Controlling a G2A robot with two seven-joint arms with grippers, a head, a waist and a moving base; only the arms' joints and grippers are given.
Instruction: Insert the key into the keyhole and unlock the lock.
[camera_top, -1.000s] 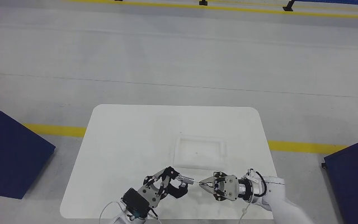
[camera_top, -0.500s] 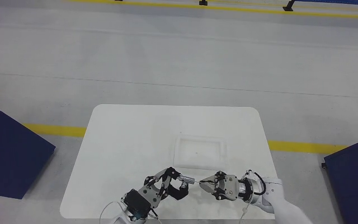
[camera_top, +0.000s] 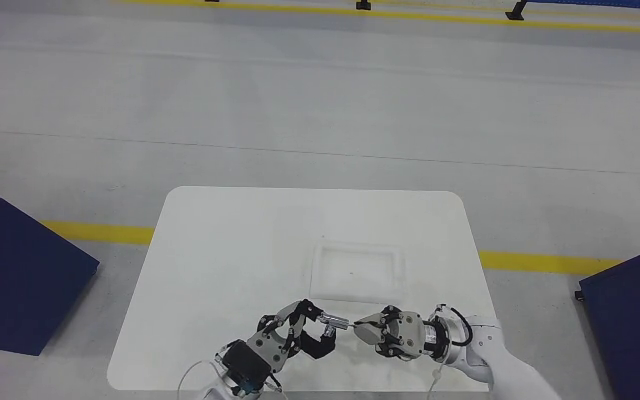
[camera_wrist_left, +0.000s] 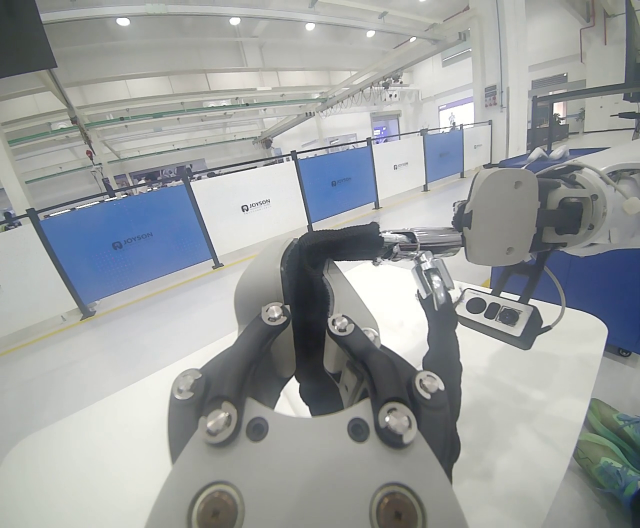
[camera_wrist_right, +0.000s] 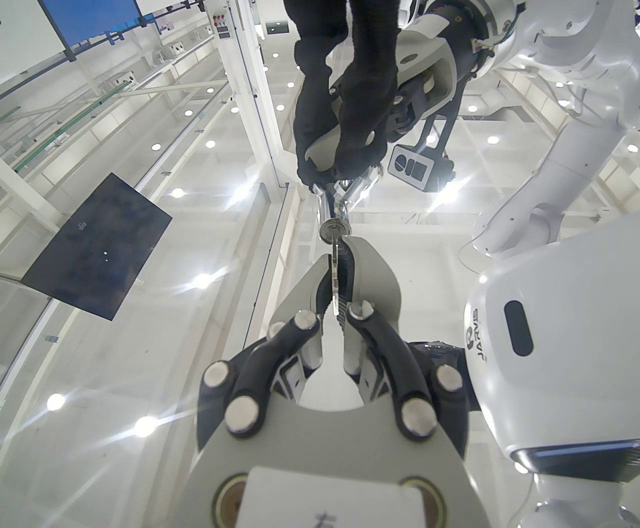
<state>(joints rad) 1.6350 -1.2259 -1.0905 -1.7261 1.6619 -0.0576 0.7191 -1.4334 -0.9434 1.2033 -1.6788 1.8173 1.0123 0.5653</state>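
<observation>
Misalignment may jam the flat silver key (camera_wrist_right: 335, 280), clamped in the right claw (camera_wrist_right: 341, 250), against the chrome-tipped black cable lock (camera_wrist_left: 420, 239) pinched by the left claw (camera_wrist_left: 310, 280).

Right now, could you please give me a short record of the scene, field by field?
Left hand: shut on black-sleeved cable lock with chrome cylinder
Right hand: shut on flat silver metal key
Key tip: at the cylinder's end face; depth unclear
Place: both held over the rounded white table
</observation>
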